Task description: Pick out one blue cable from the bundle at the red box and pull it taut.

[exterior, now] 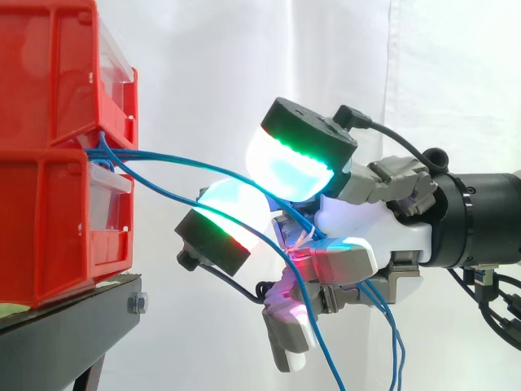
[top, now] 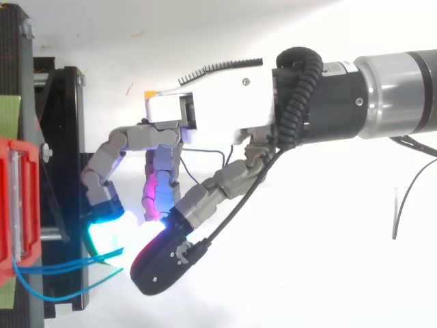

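Bins (exterior: 49,204): red, stacked, blue cables (exterior: 159,156) issuing between | hand (exterior: 366,224): pinching cables

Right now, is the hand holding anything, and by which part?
Yes: the hand pinches blue cables between curled fingers, partway along their length, with the loose ends hanging below. How many it grips cannot be told.

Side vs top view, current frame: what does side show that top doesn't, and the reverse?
Side view: two red bins stacked on the black stand. The blue cables leave the gap between the bins, run through the hand's curled fingers and hang loose below it.
Top view: the fingers' sideways spread, and a green strip at the stand's left edge.
Both: the hand beside the bins, with the cables spanning bin to hand, curved and not taut.
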